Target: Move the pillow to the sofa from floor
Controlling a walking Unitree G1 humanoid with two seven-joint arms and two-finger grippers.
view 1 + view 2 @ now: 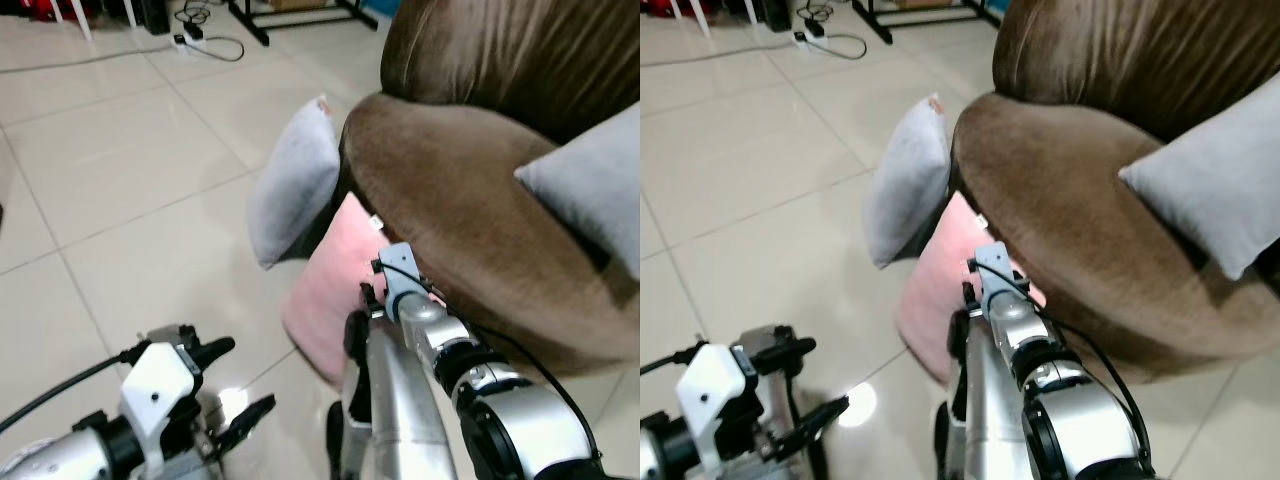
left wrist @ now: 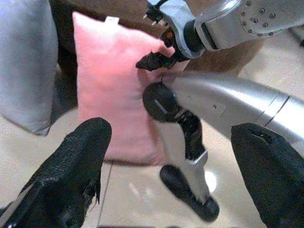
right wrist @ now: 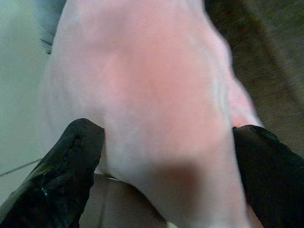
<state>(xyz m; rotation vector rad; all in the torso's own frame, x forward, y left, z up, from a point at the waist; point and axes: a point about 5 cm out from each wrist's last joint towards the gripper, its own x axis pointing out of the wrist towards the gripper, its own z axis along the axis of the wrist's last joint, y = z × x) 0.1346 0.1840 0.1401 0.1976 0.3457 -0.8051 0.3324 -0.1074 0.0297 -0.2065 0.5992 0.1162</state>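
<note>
A pink pillow (image 1: 322,300) stands on the floor, leaning against the brown sofa (image 1: 450,190). My right gripper (image 1: 364,302) is pressed up to the pillow's near face, low by the sofa's front. In the right wrist view its two black fingers (image 3: 61,166) stand wide apart and open, with the pink pillow (image 3: 152,95) bulging between them. My left gripper (image 1: 235,380) hovers open over the tiles to the left, apart from the pillow, and its wrist view looks at the pink pillow (image 2: 109,85) and the right arm (image 2: 223,99).
A grey pillow (image 1: 295,180) leans against the sofa's end on the floor, just beyond the pink one. Another grey pillow (image 1: 590,185) lies on the sofa seat. A power strip with cables (image 1: 195,38) and a black stand (image 1: 270,20) are far back on the tiles.
</note>
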